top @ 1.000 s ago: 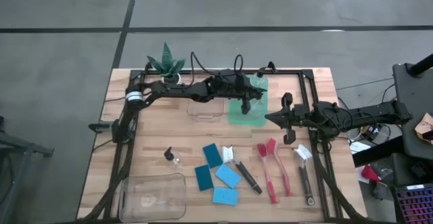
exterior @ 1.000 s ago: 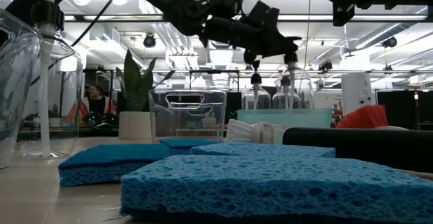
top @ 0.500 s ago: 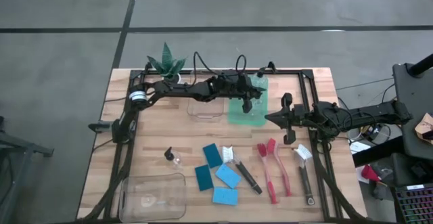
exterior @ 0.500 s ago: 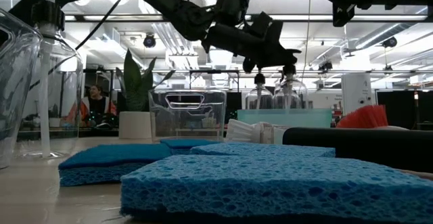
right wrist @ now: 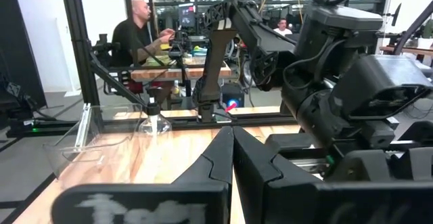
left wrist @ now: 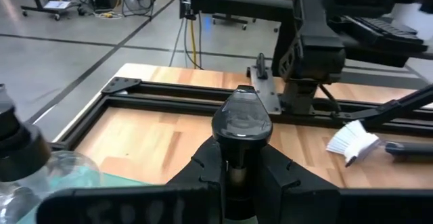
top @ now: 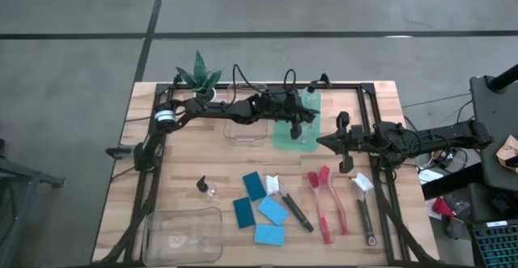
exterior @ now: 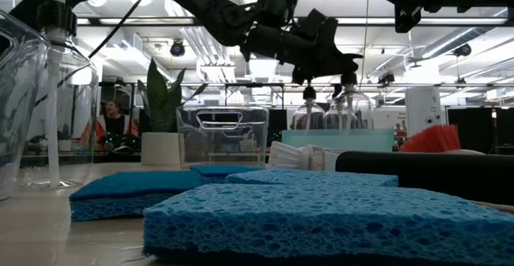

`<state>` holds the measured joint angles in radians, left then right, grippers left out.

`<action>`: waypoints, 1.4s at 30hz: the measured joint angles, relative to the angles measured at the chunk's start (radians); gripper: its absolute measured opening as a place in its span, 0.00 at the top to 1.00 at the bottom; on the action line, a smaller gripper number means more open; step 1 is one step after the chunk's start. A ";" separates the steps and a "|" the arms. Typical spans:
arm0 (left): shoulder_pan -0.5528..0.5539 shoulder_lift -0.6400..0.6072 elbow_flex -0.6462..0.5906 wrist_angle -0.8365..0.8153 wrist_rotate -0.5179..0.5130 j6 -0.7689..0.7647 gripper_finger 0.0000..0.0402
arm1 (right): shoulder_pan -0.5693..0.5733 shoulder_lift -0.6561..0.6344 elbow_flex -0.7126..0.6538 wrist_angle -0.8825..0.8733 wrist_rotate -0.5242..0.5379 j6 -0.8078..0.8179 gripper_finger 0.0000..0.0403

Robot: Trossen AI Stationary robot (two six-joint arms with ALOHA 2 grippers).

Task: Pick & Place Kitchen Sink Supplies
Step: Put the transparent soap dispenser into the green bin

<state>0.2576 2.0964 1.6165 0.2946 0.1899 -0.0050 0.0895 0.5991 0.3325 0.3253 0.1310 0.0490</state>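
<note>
My left gripper (top: 299, 121) reaches over the green bin (top: 283, 138) at the table's far middle and is shut on a clear bottle (exterior: 351, 109) with a black top. A second bottle (exterior: 307, 112) stands in that bin beside it. Another bottle (top: 207, 189) stands alone on the table's near left. Several blue sponges (top: 263, 207) and red and black brushes (top: 324, 203) lie flat toward the near edge. My right gripper (top: 328, 140) hovers shut, right of the green bin. My left gripper holds the bottle just under its black top (left wrist: 241, 119), pinched between the two fingers (left wrist: 203, 170). It comes slanting down from the table's left. The bottle stays upright below the fingers; the green bin's wall hides its bottom, so whether it rests there cannot be told.
A clear bin (top: 247, 130) sits left of the green one, and another clear bin (top: 182, 234) lies at the near left corner. A potted plant (top: 198, 78) stands at the far edge. The black frame rails (top: 368, 114) run around the table. People sit in the room beyond.
My left gripper, shut on the bottle throughout, has come down a little over the green bin, carrying the bottle with it. The right arm has kept still.
</note>
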 joint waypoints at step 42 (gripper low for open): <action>-0.014 -0.002 -0.003 -0.200 0.125 0.003 0.55 | 0.000 -0.001 0.000 -0.023 0.000 0.022 0.98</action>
<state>0.2440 2.0943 1.6131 0.0944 0.3149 -0.0023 0.0895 0.5983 0.3325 0.3020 0.1310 0.0711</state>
